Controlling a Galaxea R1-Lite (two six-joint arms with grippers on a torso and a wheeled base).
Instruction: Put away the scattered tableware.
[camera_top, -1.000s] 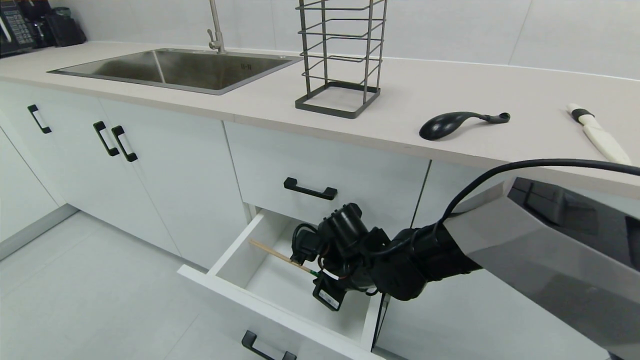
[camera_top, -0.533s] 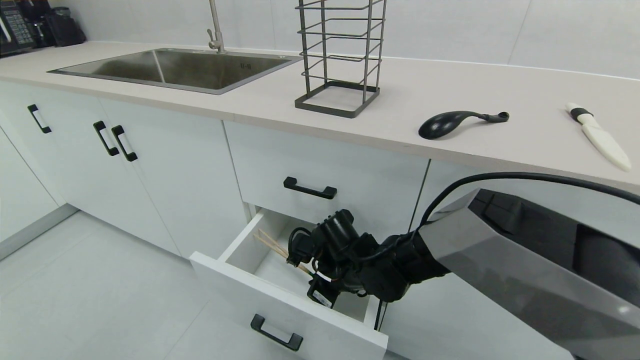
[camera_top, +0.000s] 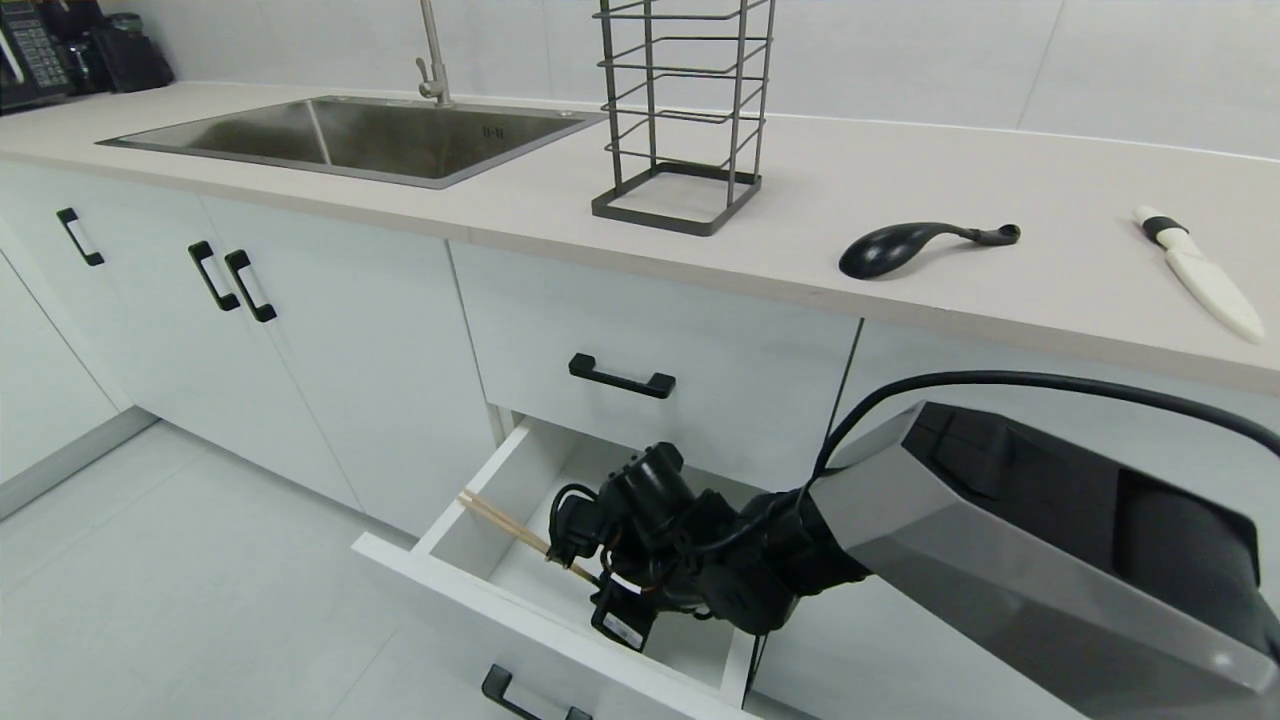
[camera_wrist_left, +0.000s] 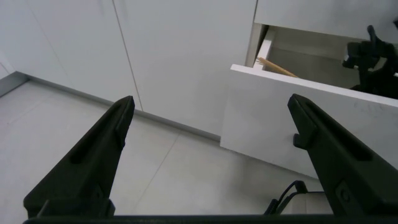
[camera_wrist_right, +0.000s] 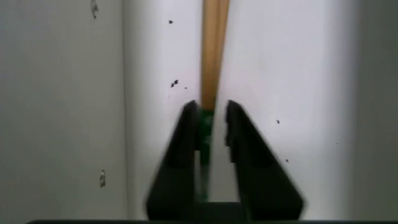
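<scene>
Head view: the right claw (camera_top: 598, 580) sits low inside the open drawer (camera_top: 452, 520) under the counter (camera_top: 850, 170), slightly open around one end of a pair of wooden chopsticks (camera_top: 510, 525). Their free ends angle up toward the drawer's left wall. A black spoon (camera_top: 900, 245) and a white knife (camera_top: 1200, 275) lie on the counter, well apart, both to the right of the wire rack (camera_top: 680, 120); the sink (camera_top: 350, 135) is farther left. Left wrist view: the left claw (camera_wrist_left: 211, 155) is spread wide and holds nothing. It hangs over the floor in front of the drawer's white face, with the chopstick tips poking above the drawer rim. Right wrist view: the jaws are slightly open around the green-tipped end of the chopsticks, which run straight away over the white drawer floor. Whether they touch the floor, cannot tell. Progress, as judged: the chopsticks are in the drawer and just being let go. The spoon and knife remain to be stowed, and the drawer is not yet closed.
</scene>
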